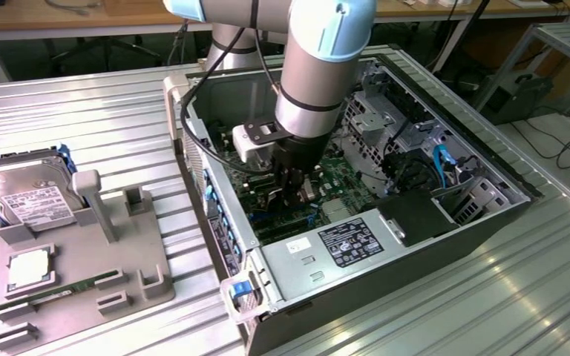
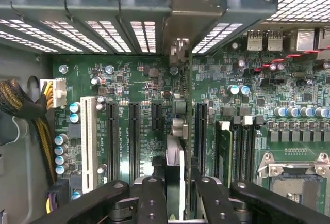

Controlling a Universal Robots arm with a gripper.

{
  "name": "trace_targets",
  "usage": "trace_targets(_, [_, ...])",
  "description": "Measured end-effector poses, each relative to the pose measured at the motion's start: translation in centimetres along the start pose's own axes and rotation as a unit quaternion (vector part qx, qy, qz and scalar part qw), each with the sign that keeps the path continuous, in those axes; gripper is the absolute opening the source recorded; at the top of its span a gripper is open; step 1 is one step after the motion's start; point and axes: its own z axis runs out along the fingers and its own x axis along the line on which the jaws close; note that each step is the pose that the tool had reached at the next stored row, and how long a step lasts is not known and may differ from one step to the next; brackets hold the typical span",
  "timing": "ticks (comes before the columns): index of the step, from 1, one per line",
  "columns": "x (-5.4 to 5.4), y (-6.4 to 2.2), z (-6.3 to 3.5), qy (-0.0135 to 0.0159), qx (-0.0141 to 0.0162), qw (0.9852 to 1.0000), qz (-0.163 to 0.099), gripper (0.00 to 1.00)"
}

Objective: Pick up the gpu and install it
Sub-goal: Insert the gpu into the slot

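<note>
On a ribbed metal table (image 1: 522, 297) lies an open computer case (image 1: 483, 215) with its green motherboard (image 2: 139, 84). Inside it the gripper (image 2: 175, 190) is closed on the gpu (image 2: 175, 146), edge-on above the slots. A hard drive (image 1: 27, 196) rests on the grey tray (image 1: 136, 293) beside.

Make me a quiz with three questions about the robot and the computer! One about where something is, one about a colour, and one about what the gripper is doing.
1. Where is the gripper?
A. Under the table
B. Inside the open computer case
C. On a chair

2. What colour is the motherboard?
A. Red
B. Yellow
C. Green

3. What is the gripper doing?
A. Holding the gpu
B. Wide open, holding nothing
C. Holding a cup

Answers:
1. B, the arm reaches down into the case in the exterior view.
2. C, the board is green in both views.
3. A, in the wrist view the thin card sits edge-on between the fingers, over the slots.
</note>
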Motion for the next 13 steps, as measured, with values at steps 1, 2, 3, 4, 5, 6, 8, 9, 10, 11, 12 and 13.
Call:
trace_targets(1, [-0.01,-0.01,0.03,-0.0001,0.0,1.0,0.0,0.27])
trace_targets(2, [-0.02,-0.01,0.06,-0.0003,0.0001,1.0,0.0,0.27])
trace_targets(3, [-0.02,-0.01,0.11,-0.0008,0.0003,1.0,0.0,0.27])
trace_targets(4, [-0.02,-0.01,0.12,-0.0009,0.0004,1.0,0.0,0.27])
trace_targets(5, [-0.03,-0.01,0.12,-0.0011,0.0004,1.0,0.0,0.27])
trace_targets(6, [-0.03,-0.01,0.13,-0.0011,0.0005,1.0,0.0,0.27])
trace_targets(8, [-0.06,-0.03,0.19,-0.0023,0.001,1.0,0.0,0.27])
trace_targets(9, [-0.06,-0.03,0.2,-0.0018,0.0009,1.0,0.0,0.28])
trace_targets(10, [-0.05,-0.01,0.1,-0.001,0.0005,1.0,0.0,0.34])
trace_targets(11, [-0.05,-0.01,0.02,-0.0009,0.0005,1.0,0.0,0.41])
trace_targets(12, [-0.07,-0.01,-0.19,-0.0012,0.0013,1.0,0.0,0.41])
trace_targets(13, [-0.1,0.0,-0.56,-0.0009,0.002,1.0,0.0,0.41])
